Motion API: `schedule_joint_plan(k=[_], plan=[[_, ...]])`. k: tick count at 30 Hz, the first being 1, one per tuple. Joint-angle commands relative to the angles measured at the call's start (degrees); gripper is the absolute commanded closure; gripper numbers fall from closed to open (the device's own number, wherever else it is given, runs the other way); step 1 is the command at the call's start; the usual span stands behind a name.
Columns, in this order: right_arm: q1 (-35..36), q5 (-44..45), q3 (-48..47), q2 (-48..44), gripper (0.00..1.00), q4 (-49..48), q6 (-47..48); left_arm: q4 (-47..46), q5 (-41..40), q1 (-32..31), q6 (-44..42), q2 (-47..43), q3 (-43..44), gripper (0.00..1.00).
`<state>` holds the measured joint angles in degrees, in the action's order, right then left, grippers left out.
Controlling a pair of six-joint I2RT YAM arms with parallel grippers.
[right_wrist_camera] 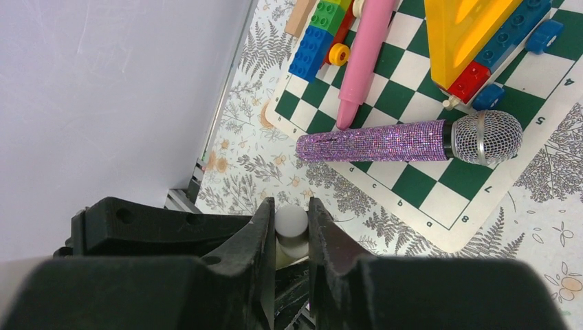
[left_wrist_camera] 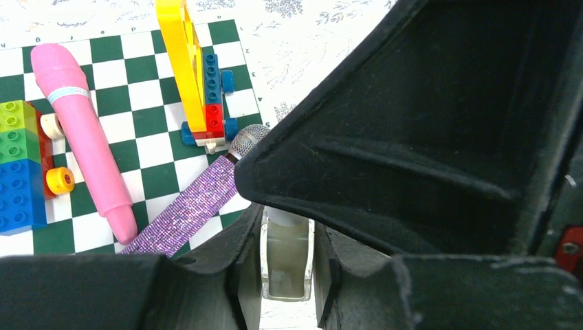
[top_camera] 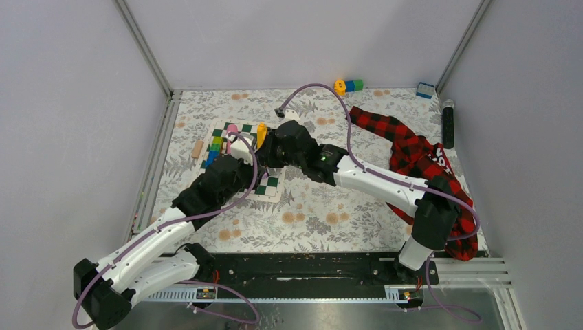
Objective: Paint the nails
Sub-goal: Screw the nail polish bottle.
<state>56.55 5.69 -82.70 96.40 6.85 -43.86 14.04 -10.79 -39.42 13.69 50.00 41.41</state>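
My left gripper (left_wrist_camera: 287, 234) is shut on a small clear glass bottle (left_wrist_camera: 287, 261) of pale liquid, gripped by its sides. My right gripper (right_wrist_camera: 291, 230) is shut on the bottle's white round cap (right_wrist_camera: 291, 220). The two grippers meet over the chessboard's right side in the top view, left gripper (top_camera: 244, 151) and right gripper (top_camera: 271, 148). A red-and-black plaid sleeve (top_camera: 412, 151) lies crumpled at the right of the table. The dummy hand and its nails are not visible in any view.
On the green-white chessboard mat (top_camera: 272, 184) lie a glittery purple microphone (right_wrist_camera: 405, 141), a pink microphone (left_wrist_camera: 82, 130), stacked toy bricks (left_wrist_camera: 20, 165) and a yellow-topped brick vehicle (left_wrist_camera: 189, 75). A black cylinder (top_camera: 448, 124) and loose bricks (top_camera: 349, 85) sit at the back.
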Motion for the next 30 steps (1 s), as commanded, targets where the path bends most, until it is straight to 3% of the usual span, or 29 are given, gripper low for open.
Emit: schedule_joint_plan(k=[1, 6, 10, 15, 20, 23, 30], plan=[[4.12, -1.33, -1.48, -1.61, 0.98, 1.72, -2.01, -11.83, -6.94, 0.87, -0.11, -0.34, 1.42, 1.0], [3.78, 0.34, -1.04, -5.96, 0.61, 2.35, 6.83, -14.87, -2.85, 0.84, -1.4, -2.09, 0.12, 1.0], [0.78, -0.64, -0.28, -9.84, 0.43, 3.66, 10.51, -15.99, 0.53, 0.88, -2.06, -1.95, 0.19, 1.0], [-4.44, -2.01, 3.68, -17.1, 0.33, 5.51, 13.07, -16.94, 5.29, 0.92, -2.35, -1.78, 0.36, 1.0], [-11.1, -1.19, 9.35, -24.62, 0.29, 7.47, 15.8, -19.13, 10.23, 0.84, -0.96, -1.5, -0.06, 1.0], [-14.73, -5.93, 13.03, -29.32, 0.27, 5.22, 17.72, -21.28, 19.98, 0.92, -0.09, -1.29, 0.39, 1.0], [-18.91, -23.65, 23.53, -41.81, 0.23, -10.54, 20.75, -28.33, 49.25, 0.9, 4.52, 1.2, 3.25, 1.0]])
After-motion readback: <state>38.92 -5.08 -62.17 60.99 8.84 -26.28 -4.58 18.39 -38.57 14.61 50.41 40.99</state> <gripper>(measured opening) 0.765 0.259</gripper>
